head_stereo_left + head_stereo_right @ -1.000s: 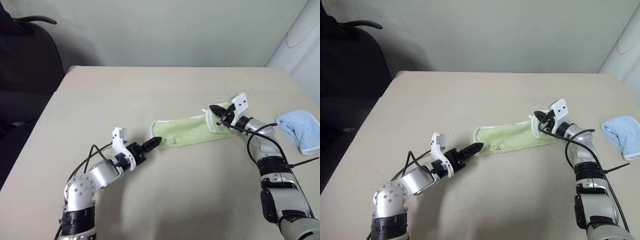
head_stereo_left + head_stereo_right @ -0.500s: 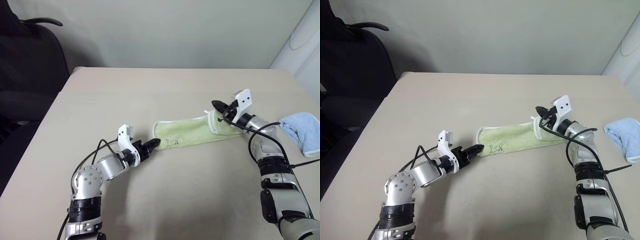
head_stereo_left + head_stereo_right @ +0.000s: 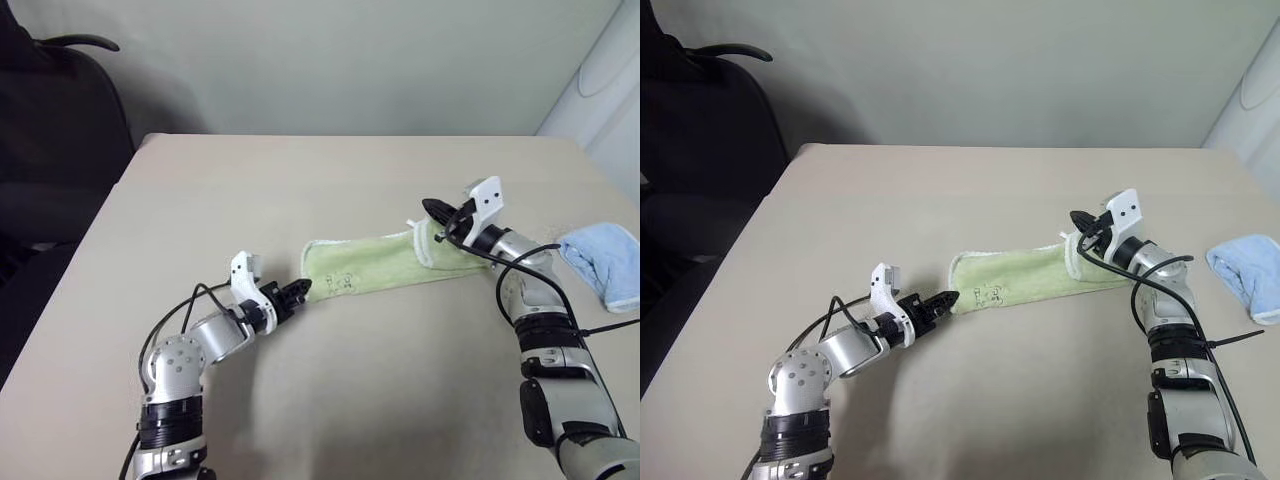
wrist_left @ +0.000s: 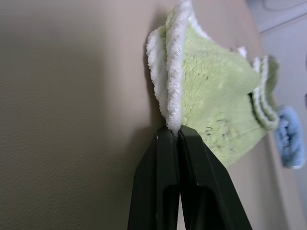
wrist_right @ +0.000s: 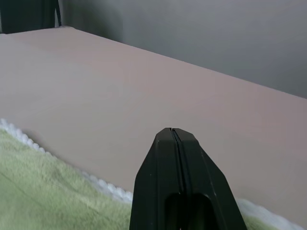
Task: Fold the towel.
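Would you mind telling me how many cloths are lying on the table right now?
2: a light green terry towel mid-table, and a smaller light blue cloth near the table's right edge.

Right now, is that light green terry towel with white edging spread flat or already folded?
Folded: the light green terry towel lies as a narrow strip on the table, and the left wrist view shows two white-edged layers stacked at its end.

Blue cloth (image 3: 603,260) on table (image 3: 300,190), chair (image 3: 50,130) beside
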